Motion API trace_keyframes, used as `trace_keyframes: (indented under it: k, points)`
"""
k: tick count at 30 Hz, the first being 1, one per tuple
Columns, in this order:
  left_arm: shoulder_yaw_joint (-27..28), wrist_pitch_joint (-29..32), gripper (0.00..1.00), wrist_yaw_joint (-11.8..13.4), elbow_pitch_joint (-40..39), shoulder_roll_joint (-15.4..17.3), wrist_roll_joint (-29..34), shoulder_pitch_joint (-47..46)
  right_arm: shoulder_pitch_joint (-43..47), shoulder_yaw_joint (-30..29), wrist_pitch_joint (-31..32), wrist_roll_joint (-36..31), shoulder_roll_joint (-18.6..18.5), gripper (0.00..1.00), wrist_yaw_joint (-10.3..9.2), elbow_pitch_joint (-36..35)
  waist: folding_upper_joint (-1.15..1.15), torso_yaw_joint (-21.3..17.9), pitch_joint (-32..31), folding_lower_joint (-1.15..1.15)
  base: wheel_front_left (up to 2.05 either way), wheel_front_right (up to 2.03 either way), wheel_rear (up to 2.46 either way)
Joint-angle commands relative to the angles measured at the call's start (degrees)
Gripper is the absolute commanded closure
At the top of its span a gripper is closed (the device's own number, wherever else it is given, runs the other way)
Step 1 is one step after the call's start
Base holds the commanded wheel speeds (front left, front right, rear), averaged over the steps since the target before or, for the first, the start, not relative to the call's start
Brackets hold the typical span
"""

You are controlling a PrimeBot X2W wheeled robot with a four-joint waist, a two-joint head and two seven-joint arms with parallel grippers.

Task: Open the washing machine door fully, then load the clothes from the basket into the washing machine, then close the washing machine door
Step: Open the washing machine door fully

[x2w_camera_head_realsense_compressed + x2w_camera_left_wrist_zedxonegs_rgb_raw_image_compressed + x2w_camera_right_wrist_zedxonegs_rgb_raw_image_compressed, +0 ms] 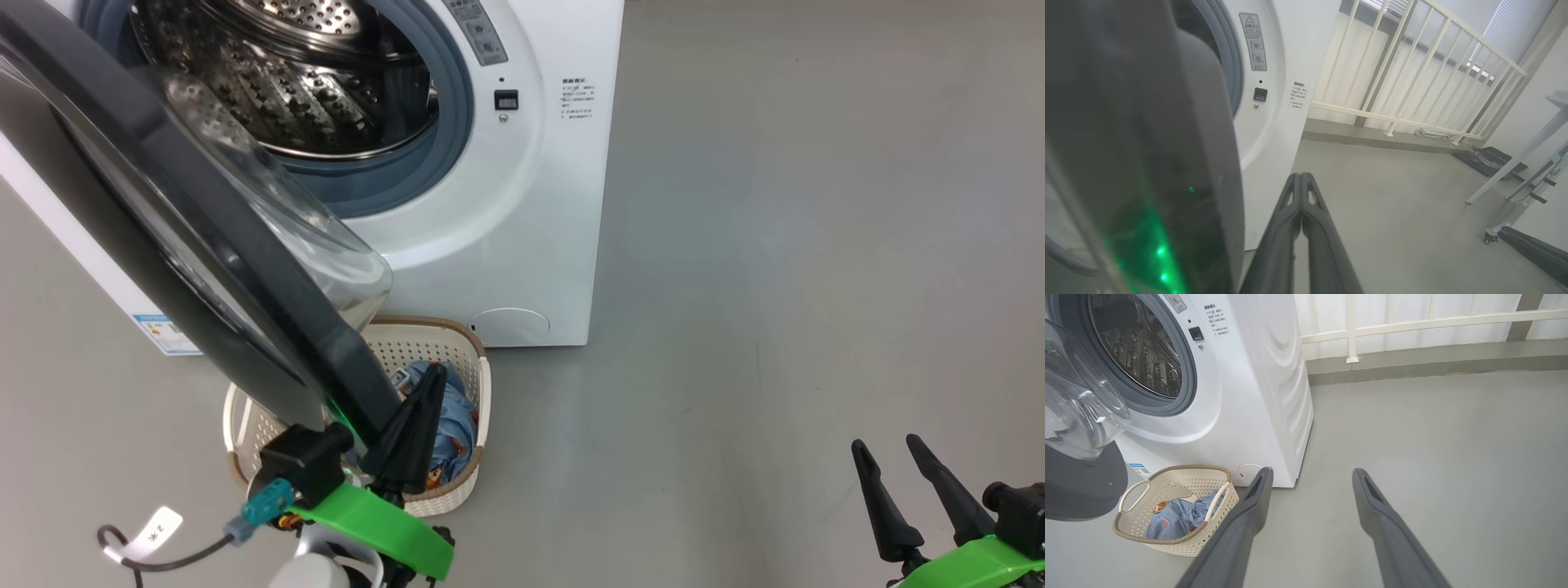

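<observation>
The washing machine door (245, 269) stands open, left fingers (1286, 237) pinched together beside its rim, right fingers (1249, 514) wide and empty, while the clothes (1175, 516) wait unloaded in the basket (1167, 486) on the floor (775, 327).

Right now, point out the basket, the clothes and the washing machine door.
basket (1171, 544), right wrist view, front wall.
clothes (1175, 518), right wrist view, blue fabric.
washing machine door (261, 302), head view, black rim.

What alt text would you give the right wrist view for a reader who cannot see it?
A white washing machine stands with its door swung open, showing the steel drum. On the grey floor in front sits a cream basket holding blue clothes. The right claw is open and empty.
</observation>
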Motion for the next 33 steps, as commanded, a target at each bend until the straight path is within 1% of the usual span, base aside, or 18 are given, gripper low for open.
trace_keyframes:
  k: [1, 11, 20, 33]
  points:
    - [2.6, -0.71, 1.0, 0.19, -0.55, 0.39, -0.61, -2.51, -0.8, 1.0, -0.7, -0.73, -1.04, 0.0, 0.17, -1.55, 0.0, 0.04, -0.14, 0.0, 0.0, 0.0, 0.0]
    - [6.61, -0.75, 1.0, -0.16, -0.4, 0.39, -0.15, -1.13, -0.36, 0.85, -0.7, -0.87, -1.25, 0.0, 0.17, -1.83, 0.0, 1.08, -0.64, 0.0, 0.0, 0.0, 0.0]
    - [8.57, -0.76, 1.0, -0.08, -2.09, 0.39, 0.77, 1.78, -0.24, 1.11, -0.7, -0.95, -1.49, 0.0, 0.17, -2.17, 0.0, 2.86, -0.55, 0.0, 0.0, 0.0, 0.0]
    - [10.35, -0.76, 1.0, 0.85, -5.14, 0.4, 2.26, 5.92, -0.57, 1.21, -0.7, -1.05, -1.86, 0.0, 0.17, -2.59, 0.0, 7.49, 0.3, 0.0, 0.0, 0.0, 0.0]
